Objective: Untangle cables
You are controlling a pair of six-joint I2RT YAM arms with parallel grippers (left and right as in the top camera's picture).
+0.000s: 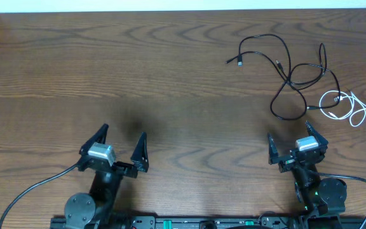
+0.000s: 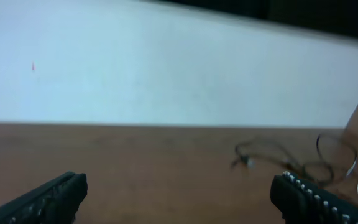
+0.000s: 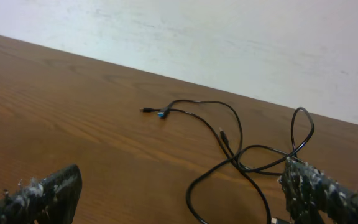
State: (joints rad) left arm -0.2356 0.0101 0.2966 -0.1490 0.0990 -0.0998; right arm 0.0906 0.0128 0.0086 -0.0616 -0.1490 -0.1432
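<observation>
Black cords (image 1: 290,75) lie looped together at the table's (image 1: 170,76) far right, with the white cord (image 1: 354,111) crossing them near the right edge. The left gripper (image 1: 123,131) and right gripper (image 1: 289,131) sit near the front edge, jaws spread wide and holding nothing. The right gripper is just below the tangle.

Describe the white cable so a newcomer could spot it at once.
Start at the table's right side, beyond the right gripper, where black cords sprawl in loops. The white cord sits at their right edge, a small bundle, the only pale one.
</observation>
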